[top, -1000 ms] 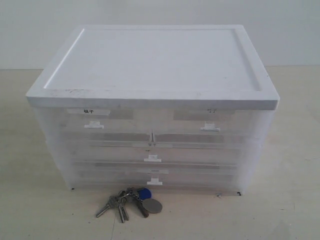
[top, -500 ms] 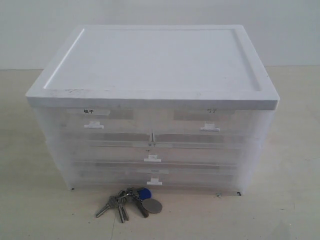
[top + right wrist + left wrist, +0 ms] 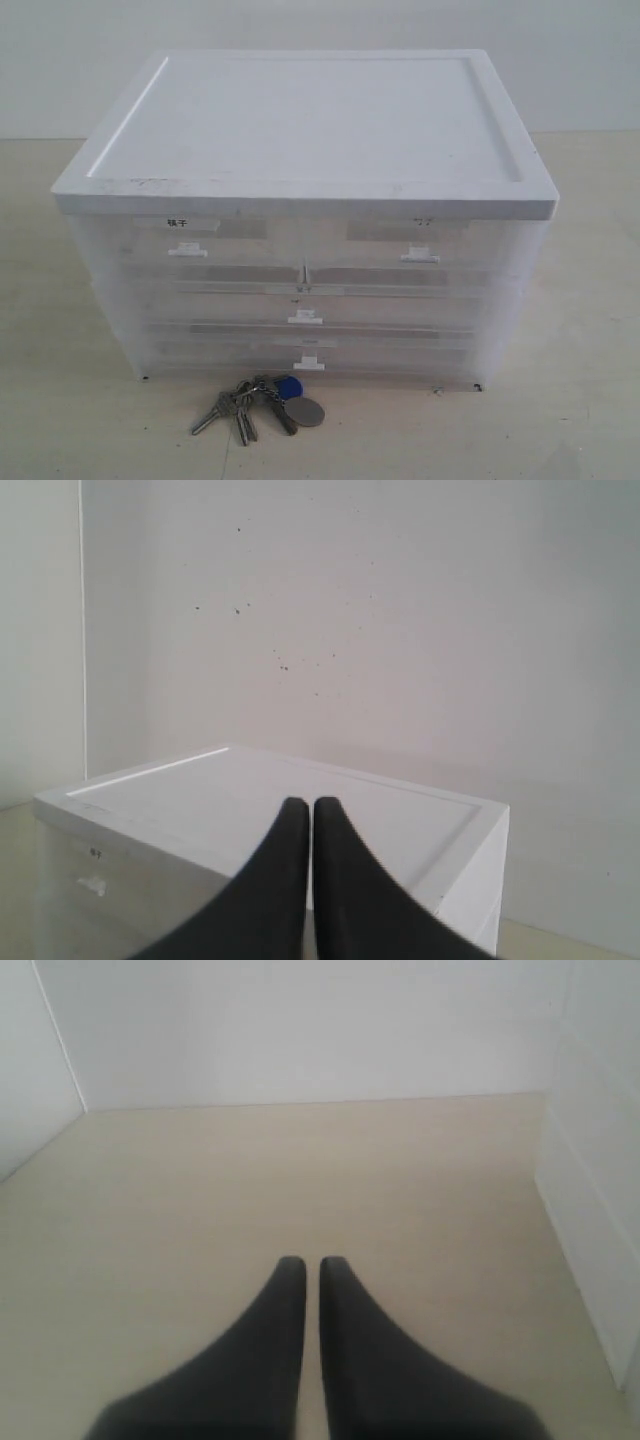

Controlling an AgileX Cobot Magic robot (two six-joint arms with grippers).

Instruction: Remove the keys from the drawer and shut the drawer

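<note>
Seeing nothing shift, we find the keys [image 3: 262, 403] at lower centre, outside the shut drawer [image 3: 400, 358]; left gripper [image 3: 303, 1265] and right gripper [image 3: 303, 805] are pressed together, empty. The task looks finished.

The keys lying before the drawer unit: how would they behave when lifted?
The keys are loose pieces on a ring, so the bunch would probably dangle and swing. Being flat metal on the table, they may slide if pushed. They look unlikely to roll.
</note>
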